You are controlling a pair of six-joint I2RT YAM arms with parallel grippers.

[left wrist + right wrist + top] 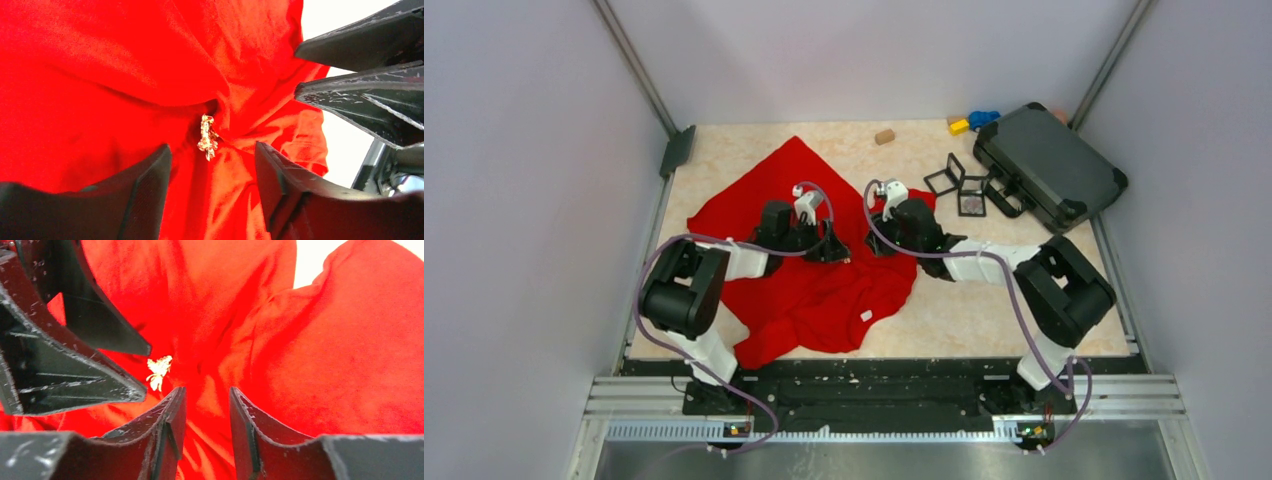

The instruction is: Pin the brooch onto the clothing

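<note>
Left hand (212,150) is over the clothing (824,290): fingers well apart, holding nothing. Brooch (207,137), small and gold, sits in a red fold just at 12 o'clock of its fingertips. The clothing is spread on the bench (984,300), 9 o'clock of centre. Right hand (207,392) faces it tip to tip: narrow gap, red cloth showing through, no grip seen, brooch at its 10 o'clock. Black case (1049,165) is at the bench's 2 o'clock.
</note>
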